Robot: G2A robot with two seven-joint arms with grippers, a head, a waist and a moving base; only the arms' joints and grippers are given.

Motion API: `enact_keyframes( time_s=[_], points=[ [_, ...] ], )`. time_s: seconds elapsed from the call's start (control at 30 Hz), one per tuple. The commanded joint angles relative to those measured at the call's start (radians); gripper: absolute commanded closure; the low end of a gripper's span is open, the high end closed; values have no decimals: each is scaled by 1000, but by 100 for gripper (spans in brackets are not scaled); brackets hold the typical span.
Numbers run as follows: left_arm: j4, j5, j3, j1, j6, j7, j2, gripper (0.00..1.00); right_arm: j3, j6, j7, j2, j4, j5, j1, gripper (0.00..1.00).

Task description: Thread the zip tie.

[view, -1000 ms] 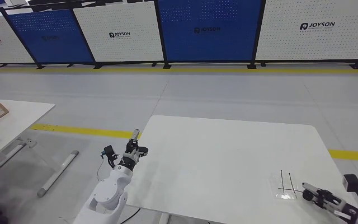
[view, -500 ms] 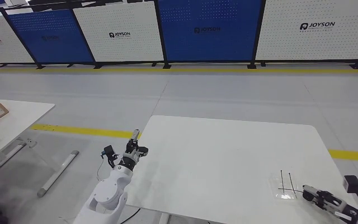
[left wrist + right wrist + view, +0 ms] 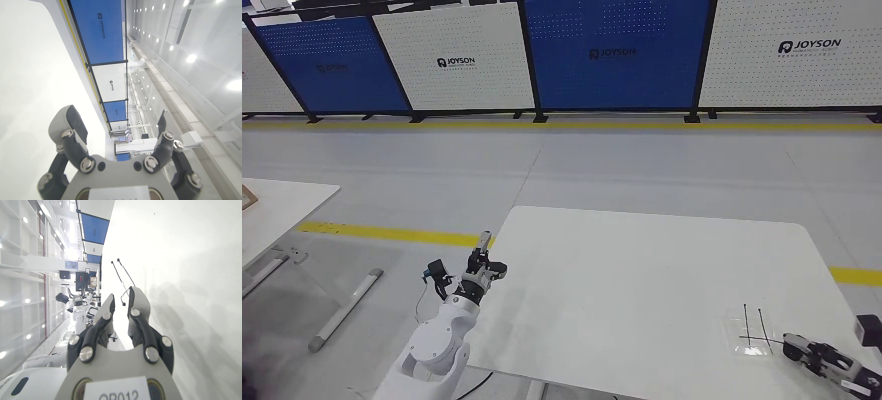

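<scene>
Left end effector is held at the left edge of the white counter, its fingers spread wide apart. Two black zip ties are laid side by side near the right front corner, just ahead of the right end effector, whose fingers are parted narrowly.

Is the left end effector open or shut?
Open. In the left wrist view, the left end effector has its two fingers spread wide apart, with nothing held between them.
</scene>
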Motion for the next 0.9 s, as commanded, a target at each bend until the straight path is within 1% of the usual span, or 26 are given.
enact_keyframes(
  time_s=[0.0,0.2,0.3,0.4,0.47,0.6,0.63,0.67,0.87],
  points=[
    [0,0,0,0,0,0,0,0,-1,0,-1,1,2,1,0,79],
    [0,0,0,0,0,0,0,0,-7,2,-3,4,7,2,7,80],
    [0,0,0,0,0,0,0,0,-12,2,-4,5,10,2,10,82],
    [0,0,0,0,0,0,0,0,-16,1,-4,6,13,3,13,87],
    [0,0,0,0,0,0,0,0,-19,1,-5,7,14,4,15,87],
    [0,0,0,0,0,0,0,0,-24,-1,-7,8,16,4,18,93],
    [0,0,0,0,0,0,0,0,-25,-2,-7,9,15,4,19,98],
    [0,0,0,0,0,0,0,0,-25,-2,-8,9,15,4,19,100],
    [0,0,0,0,0,0,0,0,-20,-3,-10,12,12,13,15,100]
  ],
)
